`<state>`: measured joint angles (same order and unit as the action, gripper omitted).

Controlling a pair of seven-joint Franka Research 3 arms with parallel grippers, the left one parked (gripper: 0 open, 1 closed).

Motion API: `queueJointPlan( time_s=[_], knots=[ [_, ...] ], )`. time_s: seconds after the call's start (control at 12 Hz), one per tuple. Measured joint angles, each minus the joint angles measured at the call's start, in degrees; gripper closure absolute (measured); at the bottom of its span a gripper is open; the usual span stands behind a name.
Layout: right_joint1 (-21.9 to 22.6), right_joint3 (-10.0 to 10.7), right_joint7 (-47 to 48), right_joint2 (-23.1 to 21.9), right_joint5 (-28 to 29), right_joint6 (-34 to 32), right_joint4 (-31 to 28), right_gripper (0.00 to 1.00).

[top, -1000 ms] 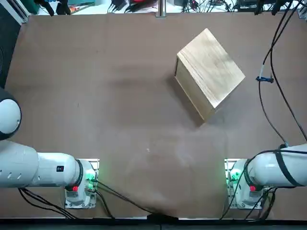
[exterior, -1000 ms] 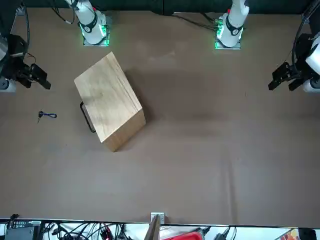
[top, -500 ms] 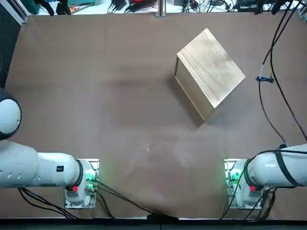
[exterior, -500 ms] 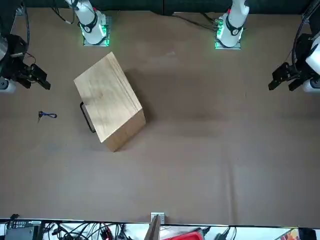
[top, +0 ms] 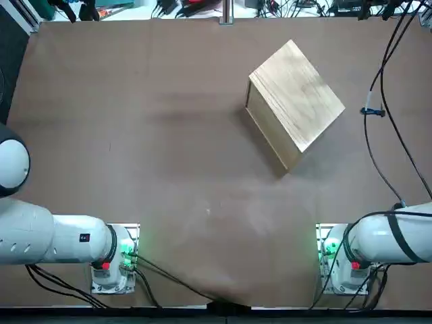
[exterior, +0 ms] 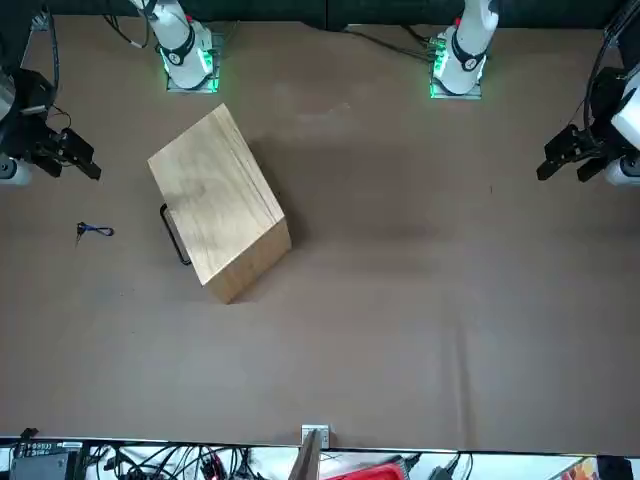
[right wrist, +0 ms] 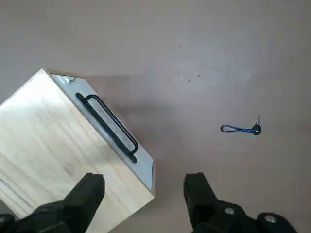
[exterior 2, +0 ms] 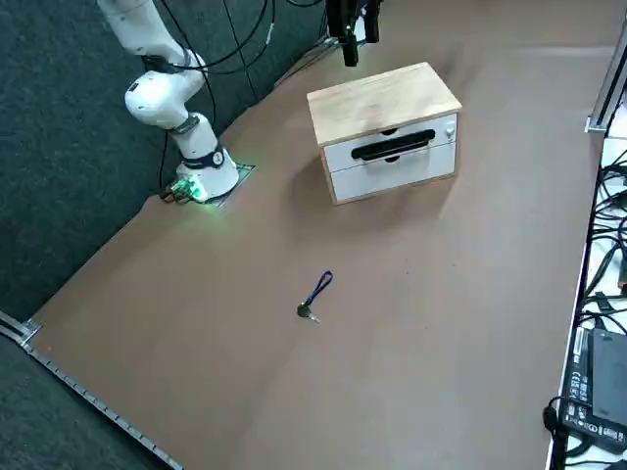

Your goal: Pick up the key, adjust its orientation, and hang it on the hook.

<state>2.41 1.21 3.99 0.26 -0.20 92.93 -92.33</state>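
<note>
Since the prev. frame, no visible shift: key [exterior: 82,231], box [top: 295,94] & R gripper [right wrist: 144,177] match their earlier pos. Top view: box sits at an angle on the table [top: 169,169], R arm [top: 388,237] at lower right. Front view: key lies flat on the table, pic's left of the box, apart from it; R gripper hangs near the pic's left edge. R side view: key on the bare tabletop, blue loop [exterior 2: 322,282] toward the box; black handle [exterior 2: 393,146] on the white drawer front [exterior 2: 392,174]. R wrist view: R gripper's fingers spread wide, pinching nothing; key well apart from both.
</note>
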Motion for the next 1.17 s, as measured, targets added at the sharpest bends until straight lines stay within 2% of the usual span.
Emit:
queueJointPlan(
  time_s=[0.92,1.17],
  knots=[
    [-0.3,0.0,0.4,0.0,0.0,0.1,0.0,0.00],
    [-1.1,0.3,5.7,0.2,0.0,0.0,0.0,0.00]
  ],
)
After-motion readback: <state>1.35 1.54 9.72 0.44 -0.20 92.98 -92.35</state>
